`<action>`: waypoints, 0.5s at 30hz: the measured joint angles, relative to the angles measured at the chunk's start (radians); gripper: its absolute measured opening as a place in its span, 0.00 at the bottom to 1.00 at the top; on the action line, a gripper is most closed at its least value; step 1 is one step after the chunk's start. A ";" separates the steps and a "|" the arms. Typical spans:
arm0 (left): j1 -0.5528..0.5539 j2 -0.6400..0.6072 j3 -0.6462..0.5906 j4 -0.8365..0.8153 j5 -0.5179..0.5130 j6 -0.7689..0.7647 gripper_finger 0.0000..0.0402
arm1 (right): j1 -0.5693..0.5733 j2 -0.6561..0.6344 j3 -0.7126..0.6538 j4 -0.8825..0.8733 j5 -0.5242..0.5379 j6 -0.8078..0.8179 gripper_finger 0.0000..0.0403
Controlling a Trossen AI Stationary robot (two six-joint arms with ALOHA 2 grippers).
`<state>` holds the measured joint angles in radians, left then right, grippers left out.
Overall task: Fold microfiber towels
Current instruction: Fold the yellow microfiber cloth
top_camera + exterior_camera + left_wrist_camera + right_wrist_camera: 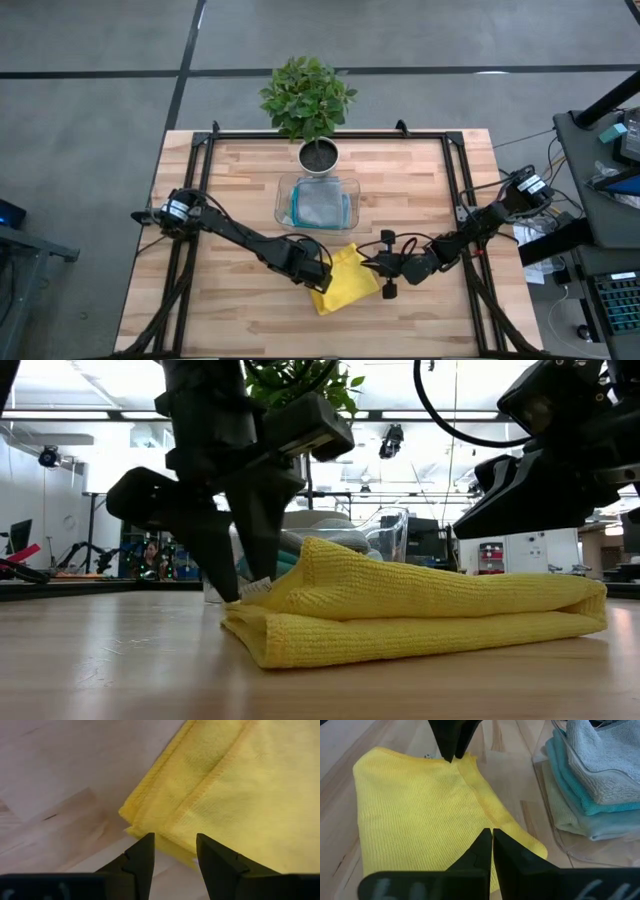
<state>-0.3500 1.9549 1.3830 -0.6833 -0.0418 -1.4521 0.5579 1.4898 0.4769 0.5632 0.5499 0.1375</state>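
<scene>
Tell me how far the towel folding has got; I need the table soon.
Done: folded towels are stacked in the clear tray by the potted plant. In hand: the yellow towel lies folded over on the table, the left gripper open at one corner, the right gripper shut over it. Left: finishing it and putting it in the tray.

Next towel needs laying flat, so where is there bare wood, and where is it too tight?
Bare wood: the whole near strip below the yellow towel, and both back corners flanking the potted plant. Crowded: the middle, where the left gripper and shut right gripper flank the towel, just in front of the clear tray of folded cloths.
</scene>
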 joint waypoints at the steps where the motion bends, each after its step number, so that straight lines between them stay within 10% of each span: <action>1: 0.000 0.000 0.000 0.008 0.000 0.000 0.32 | 0.000 0.000 0.000 -0.001 0.000 0.000 0.02; 15: 0.001 0.032 -0.003 0.056 0.013 0.003 0.32 | 0.000 0.000 -0.001 -0.004 -0.001 0.003 0.02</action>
<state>-0.3493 1.9867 1.3801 -0.6277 -0.0286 -1.4496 0.5579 1.4899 0.4757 0.5593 0.5492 0.1404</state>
